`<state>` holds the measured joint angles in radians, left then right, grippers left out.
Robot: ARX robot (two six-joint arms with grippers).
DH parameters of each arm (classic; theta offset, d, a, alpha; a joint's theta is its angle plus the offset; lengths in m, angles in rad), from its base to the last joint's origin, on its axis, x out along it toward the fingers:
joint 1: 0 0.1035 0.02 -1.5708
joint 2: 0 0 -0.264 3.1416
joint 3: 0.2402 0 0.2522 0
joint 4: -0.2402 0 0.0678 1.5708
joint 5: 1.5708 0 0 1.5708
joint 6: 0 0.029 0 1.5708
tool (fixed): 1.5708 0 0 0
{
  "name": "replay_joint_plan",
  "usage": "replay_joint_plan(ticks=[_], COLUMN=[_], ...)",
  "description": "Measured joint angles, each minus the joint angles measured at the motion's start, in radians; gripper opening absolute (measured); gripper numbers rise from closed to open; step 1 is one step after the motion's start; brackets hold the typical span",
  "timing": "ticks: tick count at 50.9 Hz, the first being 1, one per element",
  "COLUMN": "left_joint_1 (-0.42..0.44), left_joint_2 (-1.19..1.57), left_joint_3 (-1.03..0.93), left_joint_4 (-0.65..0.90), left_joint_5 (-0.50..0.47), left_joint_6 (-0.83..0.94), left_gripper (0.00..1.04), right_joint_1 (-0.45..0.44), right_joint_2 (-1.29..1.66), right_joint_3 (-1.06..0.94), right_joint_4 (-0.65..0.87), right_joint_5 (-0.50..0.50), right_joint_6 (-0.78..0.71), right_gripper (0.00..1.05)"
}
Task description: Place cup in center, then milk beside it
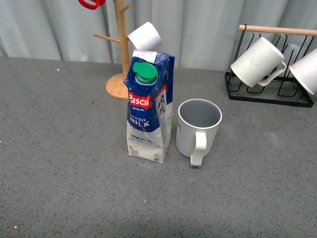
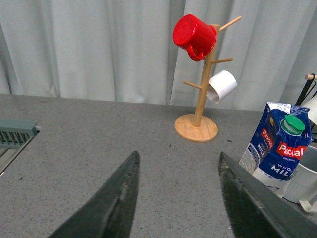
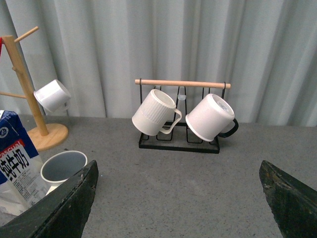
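Note:
The cup [image 1: 198, 126], cream-white with a grey-blue inside, stands upright near the middle of the grey table, its handle turned toward me. Just left of it, almost touching, the blue-and-white Pascual milk [image 1: 148, 109] carton stands upright with its green cap on top. Neither gripper shows in the front view. In the left wrist view my left gripper [image 2: 178, 154] is open over bare table, with the milk [image 2: 280, 148] and the cup's rim [image 2: 308, 173] off to one side. My right gripper [image 3: 178, 168] is open too, holding nothing; the cup [image 3: 64, 166] and milk [image 3: 15, 168] lie beyond one finger.
A wooden mug tree [image 1: 121, 49] stands behind the milk, carrying a small white cup [image 1: 144, 35] and a red mug [image 2: 194, 35]. At the back right a black rack [image 1: 270, 94] holds a ribbed white mug [image 1: 257, 62] and another white mug [image 1: 304, 69]. Curtains close the back.

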<state>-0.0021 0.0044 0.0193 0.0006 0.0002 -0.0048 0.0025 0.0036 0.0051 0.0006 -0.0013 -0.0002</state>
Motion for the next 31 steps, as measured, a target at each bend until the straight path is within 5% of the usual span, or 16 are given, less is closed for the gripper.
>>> replay_joint_plan(ticks=[15,31], left_joint_1=[0.0,0.0], left_joint_2=[0.0,0.0], left_joint_3=[0.0,0.0], left_joint_4=[0.0,0.0], left_joint_5=[0.0,0.0], left_joint_6=[0.001,0.001], left_gripper=[0.99,0.98], right_joint_1=[0.0,0.0], right_joint_2=[0.0,0.0], right_joint_3=[0.0,0.0], right_joint_4=[0.0,0.0], right_joint_5=[0.0,0.0], right_joint_6=[0.0,0.0], right_gripper=[0.95,0.95])
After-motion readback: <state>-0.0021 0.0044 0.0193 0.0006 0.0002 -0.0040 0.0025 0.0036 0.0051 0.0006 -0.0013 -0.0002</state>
